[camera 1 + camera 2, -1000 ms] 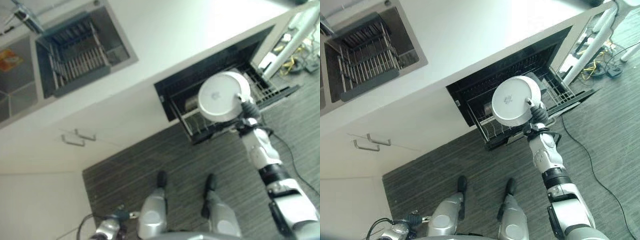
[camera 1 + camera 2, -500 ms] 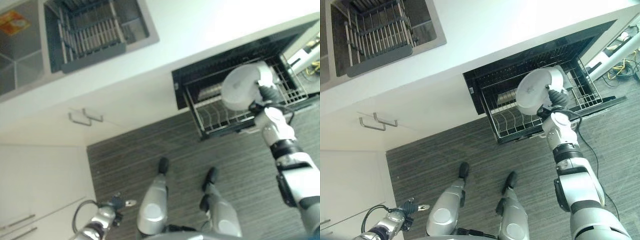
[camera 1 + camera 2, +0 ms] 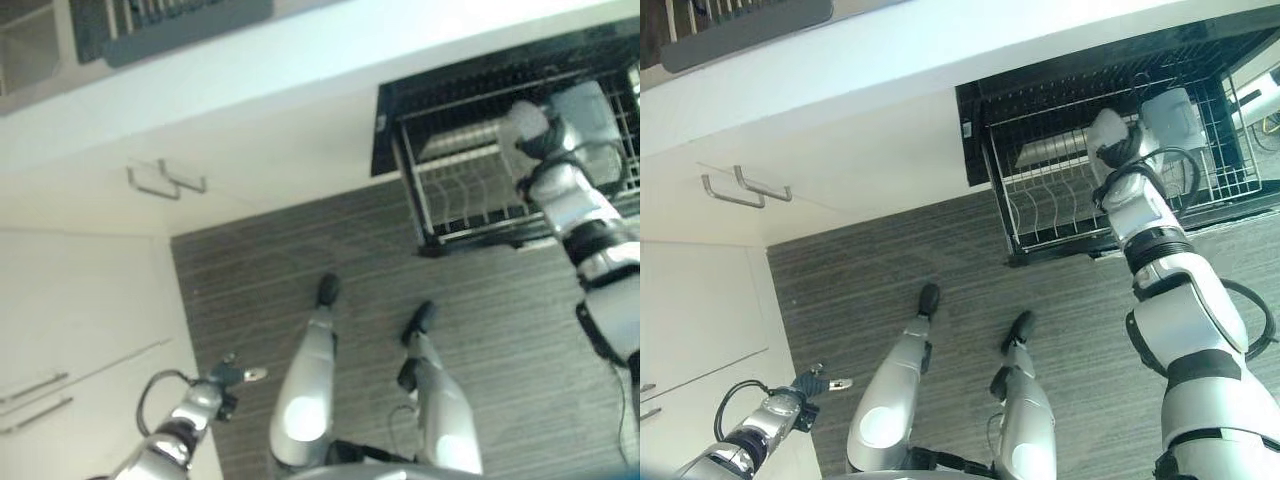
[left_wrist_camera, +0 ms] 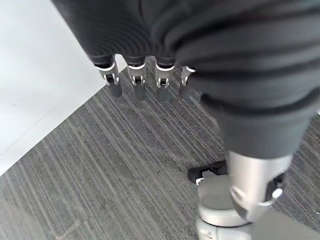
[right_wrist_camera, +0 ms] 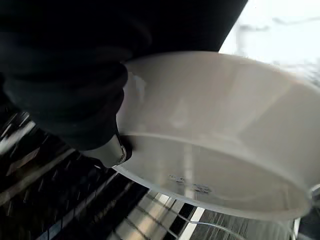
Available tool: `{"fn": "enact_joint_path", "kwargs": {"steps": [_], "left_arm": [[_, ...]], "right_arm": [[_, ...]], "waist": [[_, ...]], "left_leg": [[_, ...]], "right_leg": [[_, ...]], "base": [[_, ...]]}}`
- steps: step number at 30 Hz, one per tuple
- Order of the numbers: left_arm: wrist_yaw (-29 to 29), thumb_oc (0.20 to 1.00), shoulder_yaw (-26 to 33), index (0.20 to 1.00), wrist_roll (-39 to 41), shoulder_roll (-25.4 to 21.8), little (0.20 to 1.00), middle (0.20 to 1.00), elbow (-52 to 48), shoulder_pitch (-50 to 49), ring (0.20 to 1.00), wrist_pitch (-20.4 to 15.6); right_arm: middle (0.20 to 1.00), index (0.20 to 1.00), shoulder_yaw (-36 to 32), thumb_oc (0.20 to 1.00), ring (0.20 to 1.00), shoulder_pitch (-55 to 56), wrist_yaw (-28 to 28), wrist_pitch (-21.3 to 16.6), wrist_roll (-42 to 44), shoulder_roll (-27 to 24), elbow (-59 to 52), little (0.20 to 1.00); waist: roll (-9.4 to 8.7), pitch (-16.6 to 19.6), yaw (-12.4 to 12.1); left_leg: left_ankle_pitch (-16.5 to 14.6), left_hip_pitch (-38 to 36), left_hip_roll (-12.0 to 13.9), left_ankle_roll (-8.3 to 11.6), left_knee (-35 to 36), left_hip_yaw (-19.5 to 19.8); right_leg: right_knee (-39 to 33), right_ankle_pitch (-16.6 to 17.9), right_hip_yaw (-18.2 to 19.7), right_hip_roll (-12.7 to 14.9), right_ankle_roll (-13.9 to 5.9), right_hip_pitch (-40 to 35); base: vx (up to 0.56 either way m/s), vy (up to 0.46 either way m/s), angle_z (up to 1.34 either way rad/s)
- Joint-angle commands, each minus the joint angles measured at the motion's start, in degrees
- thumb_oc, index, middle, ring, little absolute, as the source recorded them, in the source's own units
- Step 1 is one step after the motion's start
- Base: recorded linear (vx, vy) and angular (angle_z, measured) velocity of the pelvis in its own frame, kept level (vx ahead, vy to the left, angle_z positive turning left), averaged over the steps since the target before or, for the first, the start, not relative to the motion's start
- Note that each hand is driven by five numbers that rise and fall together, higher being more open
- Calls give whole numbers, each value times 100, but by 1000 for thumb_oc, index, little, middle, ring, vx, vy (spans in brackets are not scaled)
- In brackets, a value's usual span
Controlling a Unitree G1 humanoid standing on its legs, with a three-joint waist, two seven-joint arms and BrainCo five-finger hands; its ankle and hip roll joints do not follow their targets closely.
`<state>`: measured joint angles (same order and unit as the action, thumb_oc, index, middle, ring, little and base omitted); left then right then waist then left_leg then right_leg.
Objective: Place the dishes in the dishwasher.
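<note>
**Q:** Right eye view first: where is the dish, and which hand has it?

**A:** The right hand [image 3: 1118,140] is clenched on the rim of a white dish [image 3: 1170,115], holding it over the pulled-out dishwasher rack [image 3: 1040,215], near the middle and toward the back. In the right wrist view the dish [image 5: 220,145] sits directly past the hand's dark cover, with rack wires below it.

**Q:** How does the dish lie?

**A:** It looks tipped on edge, its broad face angled toward the rack's left side and its rim pointing down at the tines. Its exact tilt is hard to read.

**Q:** And the other hand?

**A:** The left hand [image 3: 810,385] hangs low over the floor [image 3: 940,260], well apart from the rack, fingers [image 4: 137,80] straight and relaxed, grasping nothing.

**Q:** What does the coming move turn on?

**A:** Probably lining the rim up with a gap between the tines before lowering.
</note>
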<state>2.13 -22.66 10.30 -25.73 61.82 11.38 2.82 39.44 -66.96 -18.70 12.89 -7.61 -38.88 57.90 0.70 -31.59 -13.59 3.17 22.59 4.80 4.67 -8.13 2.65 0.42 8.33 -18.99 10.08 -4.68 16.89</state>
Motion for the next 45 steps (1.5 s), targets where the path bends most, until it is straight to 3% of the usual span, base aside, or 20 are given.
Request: {"fn": "enact_joint_path", "kwargs": {"steps": [1, 11, 13, 17, 22, 30, 31, 34, 35, 36, 38, 39, 41, 42, 45], "left_arm": [[6, 1000, -235, 1000, 270, -374, 1000, 1000, -38, -358, 1000, 131], [-4, 1000, -395, 1000, 435, -442, 1000, 1000, -352, -282, 1000, 100], [23, 1000, -433, 1000, 488, -436, 1000, 1000, -371, -271, 1000, 78], [76, 1000, -443, 1000, 592, -443, 1000, 1000, -550, -302, 1000, 114], [91, 1000, -479, 1000, 708, -365, 1000, 1000, -728, -518, 1000, -3], [128, 1000, -600, 1000, 629, -437, 1000, 1000, -1092, -883, 1000, -186], [122, 1000, -595, 1000, 606, -441, 1000, 1000, -1111, -898, 1000, -184], [5, 1000, -647, 1000, 573, -408, 1000, 1000, -1093, -908, 1000, -174], [12, 1000, -666, 1000, 572, -384, 1000, 1000, -1104, -910, 1000, -182], [50, 1000, -701, 1000, 606, -305, 1000, 1000, -1089, -926, 1000, -226], [75, 1000, -704, 1000, 616, -193, 1000, 1000, -1015, -983, 1000, -282], [65, 1000, -675, 1000, 584, -42, 1000, 1000, -895, -1012, 1000, -304], [93, 1000, -732, 1000, 580, 110, 1000, 1000, -819, -992, 1000, -330], [122, 1000, -721, 1000, 550, 178, 1000, 1000, -813, -996, 1000, -331], [265, 1000, -769, 1000, 600, 412, 1000, 1000, -774, -925, 1000, -278]], "right_arm": [[200, 200, 498, 200, 200, -549, 24, -7, -1027, -564, -298, 200], [200, 200, 1145, 200, 200, -977, -188, 734, -2169, -237, 343, 200], [200, 200, 1088, 200, 200, -974, -360, 973, -2236, -136, 511, 200], [200, 200, 1100, 200, 200, -967, -632, 1587, -3213, -17, 698, 200], [200, 200, 1105, 200, 200, -935, -930, 2126, -3013, -81, 886, 200], [200, 200, 1124, 200, 200, -1086, -1086, 2255, -2685, -264, 1056, 200], [1000, 1000, 1119, 1000, 1000, -1096, -1107, 2230, -2574, -271, 1050, 1000], [1000, 1000, 871, 1000, 1000, -1021, -1467, 1686, -1233, -159, 1097, 1000], [1000, 1000, 652, 1000, 1000, -933, -1708, 1233, -309, -95, 1067, 1000], [1000, 1000, 197, 1000, 1000, -786, -2060, -186, 1448, 82, 906, 1000], [1000, 1000, -488, 1000, 1000, -500, -2506, -1272, 2049, 393, 514, 1000], [1000, 1000, -1067, 1000, 1000, -213, -2506, -2102, 2708, 670, 232, 1000], [1000, 1000, -1495, 1000, 1000, 12, -2275, -2892, 3512, 963, -13, 1000], [1000, 1000, -1661, 1000, 1000, 116, -2206, -2960, 3408, 1073, -156, 1000], [1000, 1000, -2161, 1000, 1000, 449, -1415, -3601, 4909, 1616, -854, 1000]], "waist": [[-2, 180, -79], [44, 180, -247], [59, 180, -274], [81, 180, -311], [238, 180, -295], [419, 180, -385], [425, 180, -390], [487, 180, -379], [513, 180, -365], [565, 180, -332], [575, 180, -270], [555, 180, -211], [546, 180, -167], [552, 180, -154], [569, 180, -68]], "left_leg": [[139, 555, 62, -126, -382, -69], [189, 1423, -40, -168, -546, 16], [164, 1594, -65, -189, -640, 36], [99, 2003, -74, -230, -838, 69], [90, 2336, -87, -255, -900, 50], [-151, 2551, -138, -231, -1091, 75], [-164, 2585, -144, -230, -1119, 83], [-186, 2654, -180, -241, -1164, 71], [-191, 2662, -188, -245, -1166, 61], [-203, 2628, -185, -247, -1146, 32], [-251, 2557, -173, -227, -1150, -21], [-276, 2491, -164, -207, -1138, -92], [-299, 2447, -159, -204, -1146, -154], [-326, 2424, -159, -205, -1155, -175], [-403, 2252, -137, -195, -1225, -297]], "right_leg": [[882, -368, 414, 523, -494, 87], [1036, -306, 347, 564, -503, 852], [1127, -302, 354, 585, -501, 1021], [1313, -279, 365, 597, -496, 1405], [1410, -216, 426, 628, -491, 1823], [1592, -277, 490, 699, -518, 2096], [1601, -275, 494, 707, -516, 2130], [1621, -275, 533, 712, -495, 2224], [1629, -271, 549, 716, -483, 2252], [1633, -274, 592, 725, -452, 2269], [1660, -313, 648, 728, -414, 2236], [1642, -317, 665, 729, -397, 2183], [1645, -323, 674, 729, -382, 2168], [1662, -338, 678, 731, -372, 2162], [1820, -444, 712, 753, -324, 2109]], "base": [[-50, 16, 2], [-43, 41, 5], [-39, 75, 5], [-37, 61, 11], [-47, 129, 7], [11, 58, 5], [-10, 41, 3], [-17, 60, -1], [-14, 95, -6], [-8, 104, -6], [-12, 103, -7], [-24, 76, -11], [-23, 54, -17], [-15, 47, -13], [1, 27, -7]]}}
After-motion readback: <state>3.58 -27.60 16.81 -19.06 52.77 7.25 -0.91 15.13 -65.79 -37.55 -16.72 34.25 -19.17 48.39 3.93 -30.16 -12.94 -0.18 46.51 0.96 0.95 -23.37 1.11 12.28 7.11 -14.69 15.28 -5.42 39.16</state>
